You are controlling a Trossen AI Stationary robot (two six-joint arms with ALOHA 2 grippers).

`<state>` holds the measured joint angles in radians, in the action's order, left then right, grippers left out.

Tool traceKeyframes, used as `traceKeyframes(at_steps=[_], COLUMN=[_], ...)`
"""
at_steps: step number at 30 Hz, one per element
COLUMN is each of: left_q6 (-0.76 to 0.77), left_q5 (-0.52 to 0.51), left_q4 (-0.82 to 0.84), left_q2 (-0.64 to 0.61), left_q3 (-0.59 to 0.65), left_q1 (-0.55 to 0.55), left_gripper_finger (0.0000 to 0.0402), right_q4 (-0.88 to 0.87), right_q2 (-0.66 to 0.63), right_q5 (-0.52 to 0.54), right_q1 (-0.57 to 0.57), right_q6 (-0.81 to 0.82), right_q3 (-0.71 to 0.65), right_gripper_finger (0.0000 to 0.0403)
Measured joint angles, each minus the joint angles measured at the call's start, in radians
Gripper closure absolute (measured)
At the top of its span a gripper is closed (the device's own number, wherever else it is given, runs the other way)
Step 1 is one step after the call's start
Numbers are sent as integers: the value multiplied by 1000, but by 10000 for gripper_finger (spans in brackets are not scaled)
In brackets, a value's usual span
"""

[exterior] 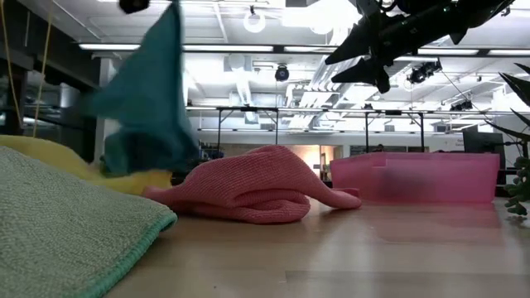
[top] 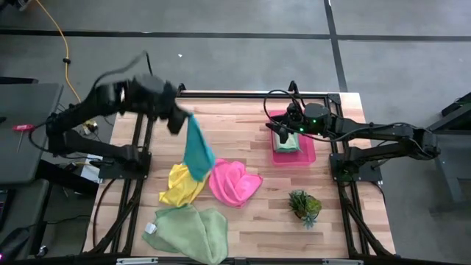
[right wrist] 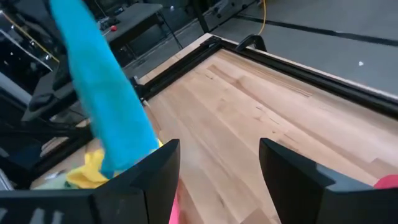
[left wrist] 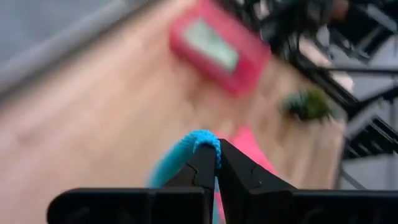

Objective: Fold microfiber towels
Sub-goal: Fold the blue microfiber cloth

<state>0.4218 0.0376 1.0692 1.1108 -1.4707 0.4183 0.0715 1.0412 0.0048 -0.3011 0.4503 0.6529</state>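
My left gripper (top: 176,118) is shut on a teal towel (top: 199,151), which hangs below it over the table's left half and also shows in the low view (exterior: 145,108). Under the towel's lower end a crumpled yellow towel (top: 182,185) lies on the table. A hot pink towel (top: 234,182) lies beside it, and a pale green towel (top: 188,232) lies near the front edge. My right gripper (right wrist: 217,168) stands open above the pink tray (top: 313,151), with nothing between its fingers. My left gripper pinches a rolled edge or fold of the teal towel (left wrist: 202,140) between its two fingertips. The fingers slant downward from the table's left side. The towel hangs slack below them; whether its lower end (top: 200,173) touches the yellow towel I cannot tell.
A folded pale green cloth (top: 287,141) lies in the pink tray at the back right. A small spiky green plant (top: 304,206) stands on the right toward the front. Bare wood (top: 235,125) lies between the two arms at the back of the table.
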Motion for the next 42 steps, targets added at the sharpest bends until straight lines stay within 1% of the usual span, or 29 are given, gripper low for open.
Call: traceKeyframes(at_steps=[3, 5, 7, 10, 12, 16, 22, 25, 27, 30, 33, 36, 39, 42], left_q6=[-122, -170, -208, -242, -242, -222, -58, 27, 72, 89, 91, 91, 84, 97], left_q5=[1, 2, 3, 9, 11, 8, 11, 11, 3, -24, -26, -19, -19, -16], left_q4=[2, -1, -1, 21, 12, -67, -291, -429, -482, -500, -491, -473, -436, -414], left_q2=[67, 99, 117, 136, 142, 143, 142, 145, 151, 150, 138, 132, 133, 135], left_q3=[-122, -179, -198, -182, -145, -3, 275, 395, 444, 457, 451, 450, 450, 450], left_q1=[106, 140, 144, 129, 98, 17, -93, -117, -110, -59, 8, 53, 63, 48], left_gripper_finger=[401, 401, 401, 401, 401, 402, 402, 402, 402, 401, 401, 401, 401, 401], right_q4=[0, 0, 0, 0, 0, 0, 3, 3, 4, 19, 62, 48, 25, 15], right_q2=[0, 0, 0, 0, 0, 0, 9, 40, 77, 141, 210, 290, 385, 493], right_q5=[0, -1, -13, -29, -39, -41, -46, -64, -75, -83, -90, -91, -92, -78], right_q1=[1, 3, 3, 3, 3, 3, 6, 24, 48, 80, 110, 136, 156, 166], right_q6=[39, 50, 52, 81, 85, 79, 70, 41, 20, -3, -40, -115, -229, -330], right_q3=[0, 0, 0, 0, 0, 0, 0, 0, 0, 0, 5, 52, 127, 205], right_gripper_finger=[192, 192, 192, 192, 192, 192, 192, 192, 192, 192, 192, 192, 192, 192])
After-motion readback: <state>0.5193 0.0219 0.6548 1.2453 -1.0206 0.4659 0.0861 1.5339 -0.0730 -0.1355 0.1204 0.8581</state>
